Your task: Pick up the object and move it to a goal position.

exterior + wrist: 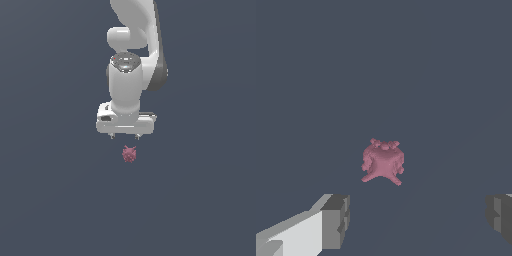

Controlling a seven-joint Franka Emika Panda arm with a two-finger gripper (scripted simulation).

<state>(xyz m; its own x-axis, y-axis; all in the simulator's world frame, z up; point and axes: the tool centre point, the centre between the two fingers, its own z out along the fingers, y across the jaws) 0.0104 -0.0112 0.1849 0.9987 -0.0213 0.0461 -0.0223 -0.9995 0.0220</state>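
Note:
The object (129,154) is a tiny dark pink-red bumpy lump with small spikes, lying on the flat grey surface. In the exterior view it sits just below the white gripper (125,136), apart from it. The wrist view shows the object (383,162) alone on the surface, ahead of the gap between the two grey fingertips. One fingertip (336,221) and the other fingertip (500,216) stand wide apart, so the gripper (418,219) is open with nothing between its fingers.
The white arm (132,40) rises from the gripper to the top of the exterior view. The grey surface (55,190) runs plain on every side of the object.

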